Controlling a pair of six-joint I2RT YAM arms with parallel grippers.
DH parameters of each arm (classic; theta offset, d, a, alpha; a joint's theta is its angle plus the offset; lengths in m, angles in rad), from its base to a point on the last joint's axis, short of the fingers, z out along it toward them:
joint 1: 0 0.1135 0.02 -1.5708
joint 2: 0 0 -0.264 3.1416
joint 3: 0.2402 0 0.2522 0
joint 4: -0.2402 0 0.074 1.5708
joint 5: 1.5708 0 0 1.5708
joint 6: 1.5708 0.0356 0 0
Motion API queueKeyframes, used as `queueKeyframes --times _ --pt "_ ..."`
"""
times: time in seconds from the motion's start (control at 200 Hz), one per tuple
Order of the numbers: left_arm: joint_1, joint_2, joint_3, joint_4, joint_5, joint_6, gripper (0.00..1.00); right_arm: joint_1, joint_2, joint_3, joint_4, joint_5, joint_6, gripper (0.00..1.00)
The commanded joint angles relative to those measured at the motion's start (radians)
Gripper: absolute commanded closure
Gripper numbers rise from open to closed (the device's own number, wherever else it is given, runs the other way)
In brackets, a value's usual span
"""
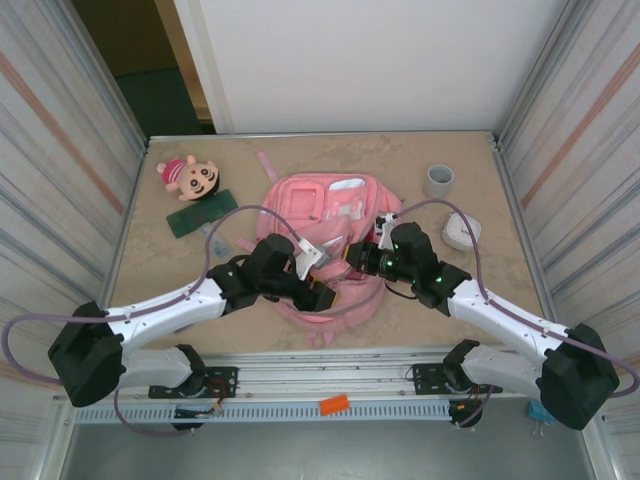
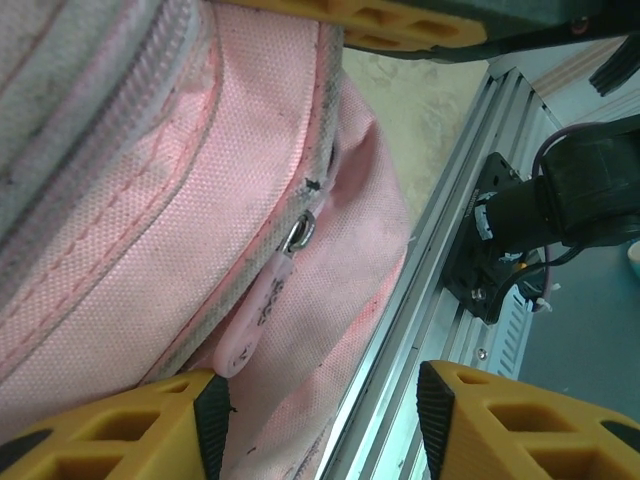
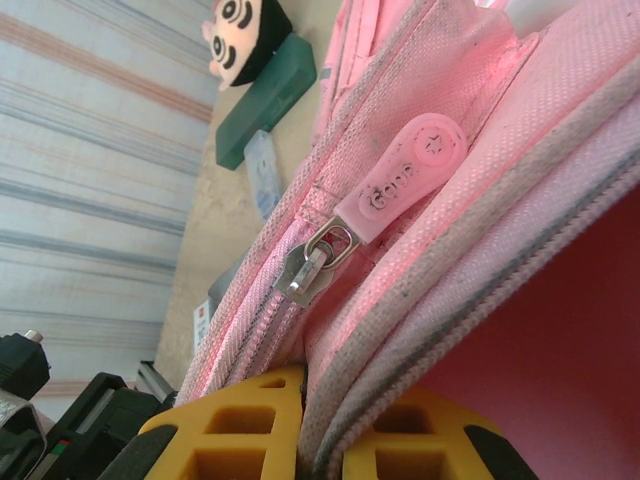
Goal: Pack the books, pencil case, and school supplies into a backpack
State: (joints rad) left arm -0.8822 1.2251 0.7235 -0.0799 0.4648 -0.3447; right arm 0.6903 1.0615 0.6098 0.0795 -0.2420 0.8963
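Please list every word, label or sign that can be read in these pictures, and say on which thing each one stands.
"Gene" (middle letters uncertain), with a small star in a circle: raised on the pink zipper pull of the backpack, right wrist view.
Raised marks on the pink pull tab, left wrist view: too blurred to read.
Red mark on the small white piece beside the backpack: too small to read.

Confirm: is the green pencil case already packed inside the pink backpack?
No, the pencil case lies on the table to the left of the backpack, just below the plush doll.
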Motion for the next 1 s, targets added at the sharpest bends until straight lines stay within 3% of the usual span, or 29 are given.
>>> queueKeyframes --times 0.0,0.366,0.576,0.702,0.992 --pt "-0.004 0.009 0.027 0.098 0.063 0.047 0.46 0.025 -0.045 0.037 0.068 -0.043 -0.049 0.98" --pt "-0.003 -0.020 0.003 0.076 0.125 0.116 0.45 0.024 -0.053 0.035 0.058 -0.034 -0.054 0.98" --pt "-0.004 0.002 -0.003 0.075 0.062 0.130 0.44 0.024 -0.055 0.033 0.057 -0.035 -0.055 0.98" --pt "-0.004 0.036 0.020 0.021 -0.050 0.106 0.43 0.024 -0.057 0.033 0.056 -0.034 -0.056 0.98" --pt "-0.012 0.113 0.094 -0.028 -0.095 0.100 0.47 0.025 -0.058 0.034 0.060 -0.035 -0.053 0.98"
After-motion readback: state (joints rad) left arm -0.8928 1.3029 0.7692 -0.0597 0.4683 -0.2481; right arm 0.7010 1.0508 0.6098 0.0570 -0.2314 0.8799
